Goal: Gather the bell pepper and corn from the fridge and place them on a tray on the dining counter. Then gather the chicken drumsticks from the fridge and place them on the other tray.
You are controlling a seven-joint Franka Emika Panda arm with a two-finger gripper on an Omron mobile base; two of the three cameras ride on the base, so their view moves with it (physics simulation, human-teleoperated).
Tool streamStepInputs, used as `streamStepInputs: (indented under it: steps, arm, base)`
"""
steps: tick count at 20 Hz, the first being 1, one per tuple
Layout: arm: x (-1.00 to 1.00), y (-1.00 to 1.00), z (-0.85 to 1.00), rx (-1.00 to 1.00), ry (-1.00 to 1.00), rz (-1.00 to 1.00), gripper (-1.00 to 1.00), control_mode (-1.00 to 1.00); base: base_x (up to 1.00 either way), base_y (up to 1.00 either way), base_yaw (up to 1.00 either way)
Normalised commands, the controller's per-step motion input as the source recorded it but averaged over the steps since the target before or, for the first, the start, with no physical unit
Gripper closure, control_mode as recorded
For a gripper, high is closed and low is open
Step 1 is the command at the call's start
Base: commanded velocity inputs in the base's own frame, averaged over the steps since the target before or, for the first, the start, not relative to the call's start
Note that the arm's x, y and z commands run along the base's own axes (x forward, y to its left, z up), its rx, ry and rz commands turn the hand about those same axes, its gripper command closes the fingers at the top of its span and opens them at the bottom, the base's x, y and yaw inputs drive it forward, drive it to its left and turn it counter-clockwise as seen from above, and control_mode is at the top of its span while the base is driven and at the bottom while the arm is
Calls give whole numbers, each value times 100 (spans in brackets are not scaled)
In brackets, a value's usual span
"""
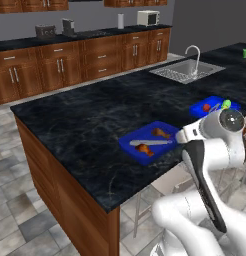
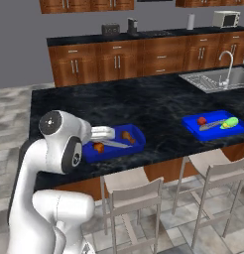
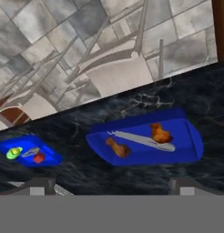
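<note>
Two blue trays lie on the black dining counter point(image 1: 85, 125). The nearer tray point(image 1: 126, 142) point(image 2: 139, 133) point(image 3: 186, 145) holds both chicken drumsticks point(image 1: 161, 133) point(image 1: 143, 148) point(image 3: 161, 134) point(image 3: 117, 147), one on each side of a silver utensil point(image 3: 143, 140). In the other tray point(image 1: 197, 107) point(image 2: 214, 133) point(image 3: 52, 157) lie the red bell pepper point(image 1: 207, 107) point(image 2: 202, 120) point(image 3: 39, 158) and the corn point(image 1: 226, 104) point(image 2: 229, 122) point(image 3: 13, 152). My gripper point(image 3: 113, 187) is open and holds nothing; it stands back from the drumstick tray and above it. The fridge is out of view.
A steel sink point(image 1: 187, 70) with a tap is set into the counter's far end, and a green cup point(image 1: 245, 52) stands beyond it. Stools point(image 2: 139, 198) point(image 2: 218, 171) stand along the counter's near side beside my base. Brown wall cabinets point(image 1: 70, 65) run along the back.
</note>
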Motion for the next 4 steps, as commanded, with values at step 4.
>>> streamStepInputs:
  steps: [4]
  arm:
    - [-98,-16,89,0,-12,-1,-100,-100]
  base:
    - [0,0,0]
